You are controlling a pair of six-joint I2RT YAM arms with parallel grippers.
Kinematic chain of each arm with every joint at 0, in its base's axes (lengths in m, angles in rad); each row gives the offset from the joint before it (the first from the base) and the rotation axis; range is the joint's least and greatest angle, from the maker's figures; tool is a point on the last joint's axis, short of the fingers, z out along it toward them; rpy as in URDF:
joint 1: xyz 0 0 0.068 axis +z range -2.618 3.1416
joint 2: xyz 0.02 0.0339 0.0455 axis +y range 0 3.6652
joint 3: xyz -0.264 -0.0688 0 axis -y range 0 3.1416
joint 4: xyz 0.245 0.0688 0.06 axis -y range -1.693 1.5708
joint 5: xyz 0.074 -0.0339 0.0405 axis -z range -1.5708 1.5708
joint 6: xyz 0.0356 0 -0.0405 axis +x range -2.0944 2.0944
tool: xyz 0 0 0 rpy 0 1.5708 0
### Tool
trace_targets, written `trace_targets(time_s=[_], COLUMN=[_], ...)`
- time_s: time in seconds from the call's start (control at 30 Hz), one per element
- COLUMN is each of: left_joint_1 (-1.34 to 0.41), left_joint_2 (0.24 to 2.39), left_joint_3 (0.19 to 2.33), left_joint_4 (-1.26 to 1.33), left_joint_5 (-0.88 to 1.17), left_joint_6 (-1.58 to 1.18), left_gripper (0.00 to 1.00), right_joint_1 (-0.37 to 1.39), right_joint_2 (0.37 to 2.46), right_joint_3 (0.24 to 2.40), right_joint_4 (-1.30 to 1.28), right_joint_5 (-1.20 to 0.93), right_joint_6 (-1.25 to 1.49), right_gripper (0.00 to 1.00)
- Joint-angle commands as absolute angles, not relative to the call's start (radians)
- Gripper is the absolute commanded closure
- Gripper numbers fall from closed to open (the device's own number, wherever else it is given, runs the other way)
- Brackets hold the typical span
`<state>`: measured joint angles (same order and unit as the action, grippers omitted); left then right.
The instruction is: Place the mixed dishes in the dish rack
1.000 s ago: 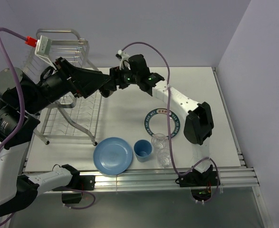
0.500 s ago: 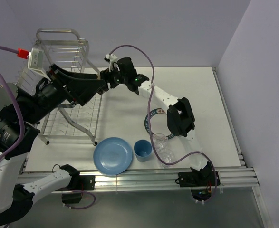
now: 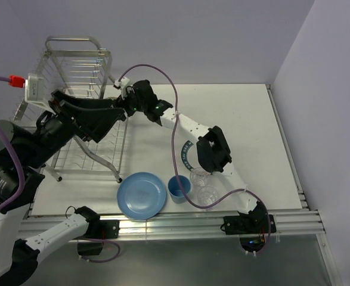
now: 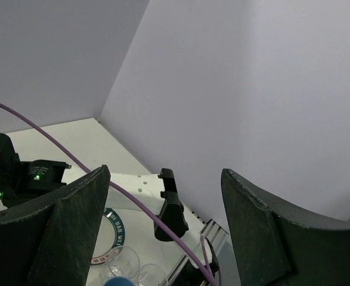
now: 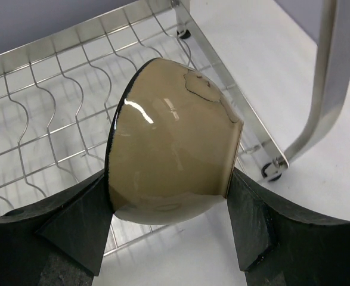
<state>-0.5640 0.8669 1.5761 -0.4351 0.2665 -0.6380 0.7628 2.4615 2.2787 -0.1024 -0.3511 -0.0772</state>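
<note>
Bowl (image 5: 175, 155) over rack (image 5: 328, 77), L gripper (image 4: 164, 173) well above

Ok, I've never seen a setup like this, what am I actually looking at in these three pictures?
These are two robot arms bolted at the near edge of a table. The wide picture looks down from above; the other two come from a camera on each wrist. The right gripper holds a small bowl, tan outside, over the wire dish rack. The left gripper is open and empty. On the table lie a light-blue plate, a light-blue cup, two clear glasses and a lettered-rim plate partly under the right arm.
</note>
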Motion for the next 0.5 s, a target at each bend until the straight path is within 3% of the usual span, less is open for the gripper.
trace_targets(time_s=[0.0, 0.47], left_joint_1=[-0.560, -0.560], left_joint_2=[0.839, 0.807], left_joint_3=[1.557, 1.540], left_joint_4=[-0.416, -0.440], left_joint_5=[0.242, 0.253], left_joint_6=[-0.611, -0.584], left_gripper=[0.19, 0.18], right_joint_1=[0.787, 0.805], right_joint_2=[2.462, 2.511], right_joint_3=[2.387, 2.378], right_joint_4=[0.023, 0.034], right_joint_5=[-0.319, -0.245], right_joint_6=[-0.193, -0.408], right_gripper=[1.00, 1.00])
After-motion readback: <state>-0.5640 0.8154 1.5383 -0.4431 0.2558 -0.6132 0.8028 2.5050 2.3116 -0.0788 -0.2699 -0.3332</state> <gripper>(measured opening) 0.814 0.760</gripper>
